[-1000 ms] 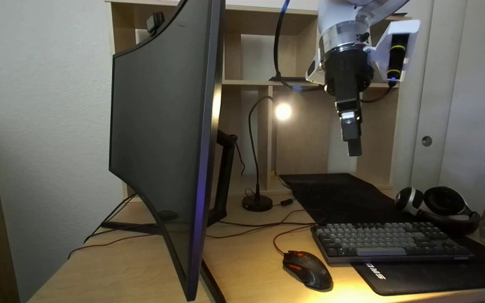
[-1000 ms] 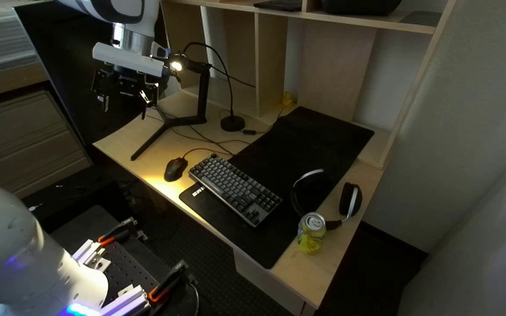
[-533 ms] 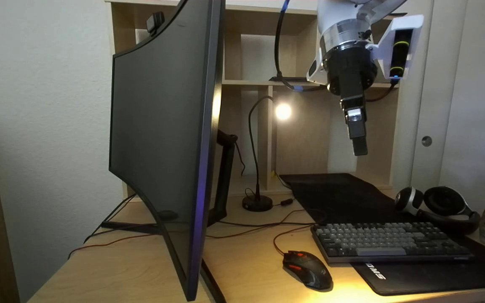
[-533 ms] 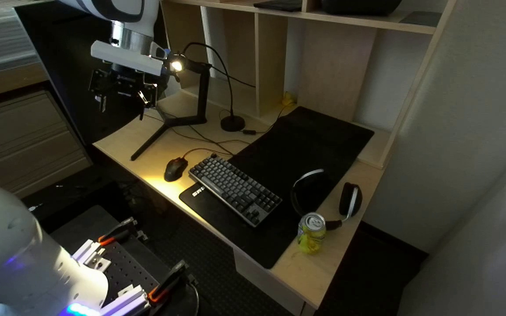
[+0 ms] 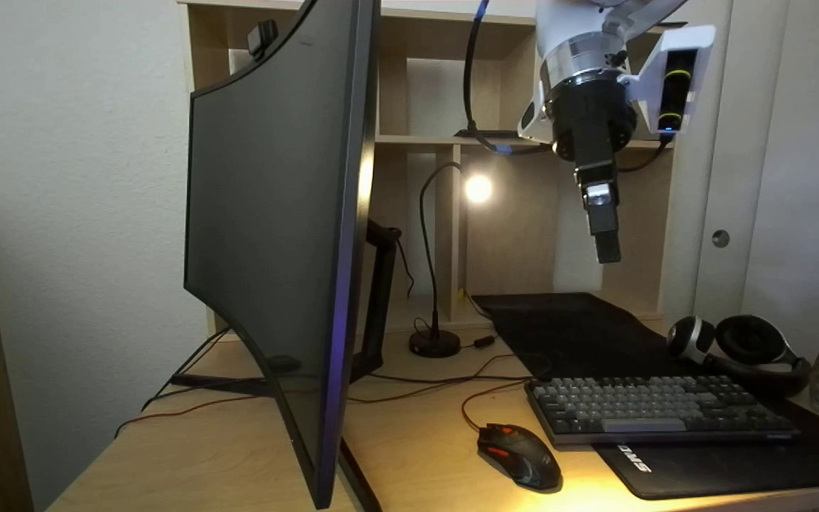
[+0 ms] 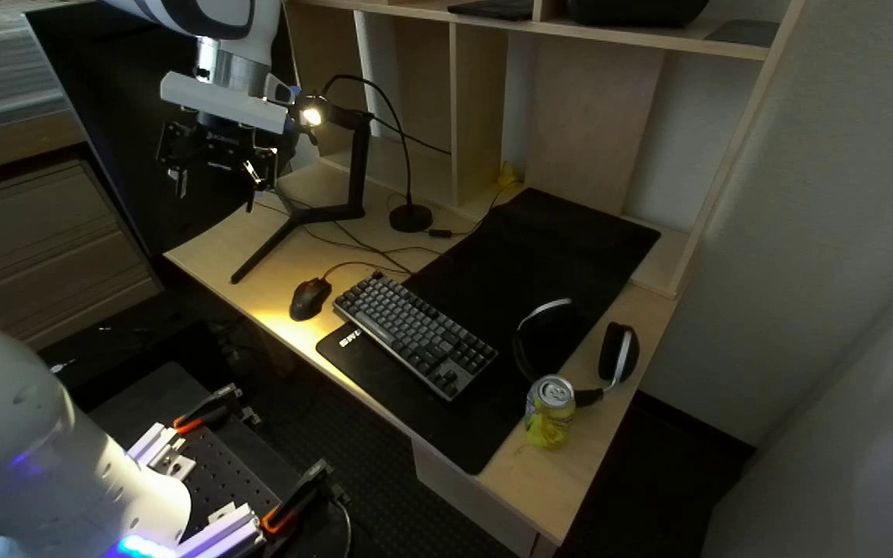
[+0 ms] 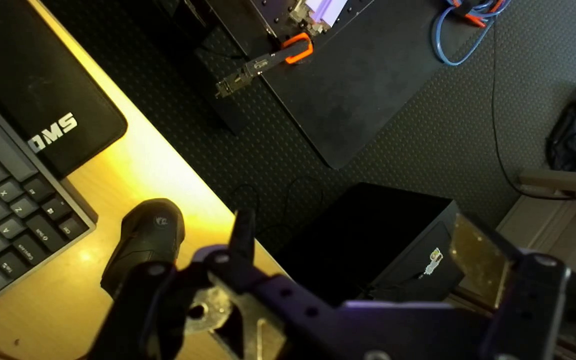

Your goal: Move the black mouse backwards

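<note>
The black mouse lies on the bare wooden desk left of the keyboard, its cable running toward the back. It also shows in another exterior view, near the desk's front edge. In the wrist view the mouse is left of the gripper, its cable end partly hidden behind the gripper's linkage. My gripper is open with nothing between its fingers. It hangs well above the desk, pointing down, in both exterior views. In the wrist view the gap between its fingers shows the floor beyond the desk edge.
The keyboard lies beside the mouse, partly on the black desk mat. A large monitor stands on the desk, with a lamp behind. Headphones and a yellow can are at the mat's right side.
Over the last second my gripper has shifted and tilted slightly, moving a little right in one exterior view and a little left in another. The mouse has not moved.
</note>
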